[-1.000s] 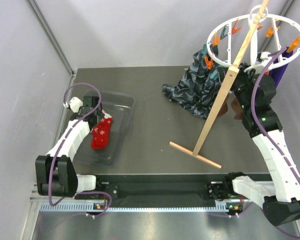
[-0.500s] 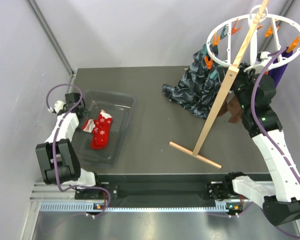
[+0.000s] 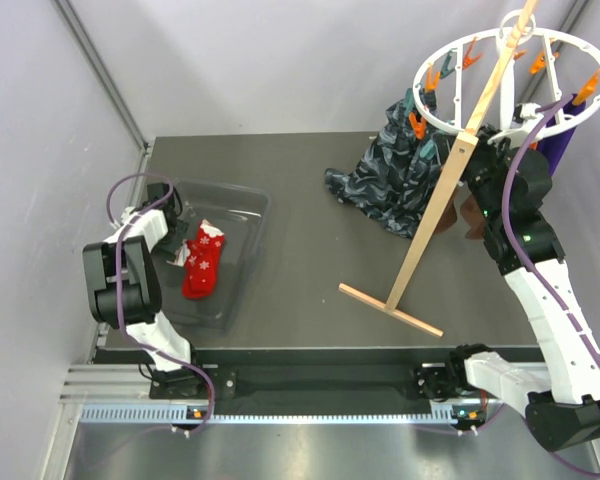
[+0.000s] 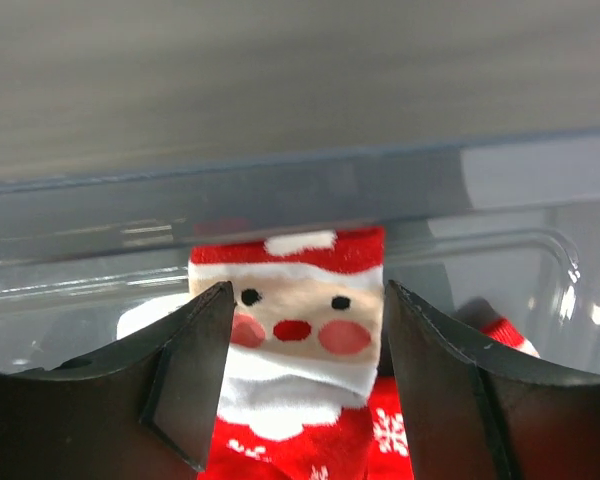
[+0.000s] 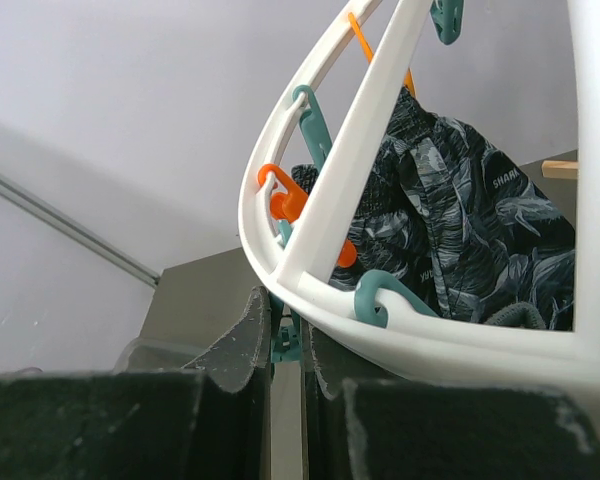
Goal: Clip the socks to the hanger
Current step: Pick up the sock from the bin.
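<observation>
Red socks (image 3: pixel 202 265) with white snowflakes lie in a clear plastic bin (image 3: pixel 245 215). My left gripper (image 3: pixel 172 225) is at the bin's left edge. In the left wrist view it (image 4: pixel 305 292) is open, with a red Santa-face sock (image 4: pixel 290 330) between its jaws, which stand apart from it. The white ring hanger (image 3: pixel 418 90) stands at the back right on a slanted wooden pole (image 3: pixel 432 215). My right gripper (image 3: pixel 485 140) is under the ring (image 5: pixel 430 340). It (image 5: pixel 285 300) is shut on a teal clip (image 5: pixel 285 342). A dark brown sock (image 3: pixel 473 215) hangs below it.
A dark-blue patterned cloth (image 3: pixel 390 185) hangs from the ring down to the table. A purple sock (image 3: pixel 555 145) hangs at the far right. The pole's wooden foot (image 3: pixel 390 308) lies across the table's middle right. Grey walls enclose the back and sides.
My left arm swung out to the table's left edge, then folded back, so the gripper now faces the socks from the bin's left rim. The right gripper stayed at the clip.
</observation>
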Available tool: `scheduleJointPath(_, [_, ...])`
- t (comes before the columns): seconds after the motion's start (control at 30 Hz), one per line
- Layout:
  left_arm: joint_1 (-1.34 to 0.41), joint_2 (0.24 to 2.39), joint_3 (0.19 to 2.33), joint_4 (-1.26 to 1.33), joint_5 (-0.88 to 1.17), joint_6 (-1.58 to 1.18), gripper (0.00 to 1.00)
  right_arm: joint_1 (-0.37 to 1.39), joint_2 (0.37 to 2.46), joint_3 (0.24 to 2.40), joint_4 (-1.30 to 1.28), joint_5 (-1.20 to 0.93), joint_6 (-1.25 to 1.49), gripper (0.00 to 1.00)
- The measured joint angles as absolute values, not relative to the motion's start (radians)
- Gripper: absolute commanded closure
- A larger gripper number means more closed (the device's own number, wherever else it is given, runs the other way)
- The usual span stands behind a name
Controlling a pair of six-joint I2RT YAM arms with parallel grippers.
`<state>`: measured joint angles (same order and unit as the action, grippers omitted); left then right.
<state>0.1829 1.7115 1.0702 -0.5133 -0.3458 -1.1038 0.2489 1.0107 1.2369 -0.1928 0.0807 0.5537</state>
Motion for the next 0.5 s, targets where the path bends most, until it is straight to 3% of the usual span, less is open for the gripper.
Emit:
scheduleJointPath(0.1, [0.181, 1.726, 1.07, -0.511, -0.368, -1.118, 0.34, 0.249, 1.011, 1.237, -0.192, 0.08, 0.554, 1.0])
scheduleJointPath(0.33, [0.182, 1.742, 1.063, -0.492, -0.391, -1.132, 0.57, 0.249, 1.011, 1.236, -0.192, 0.08, 0.554, 1.0])
scheduleJointPath(0.5, [0.182, 1.736, 1.045, -0.461, -0.389, -1.122, 0.82, 0.249, 1.009, 1.226, -0.184, 0.08, 0.554, 1.0])
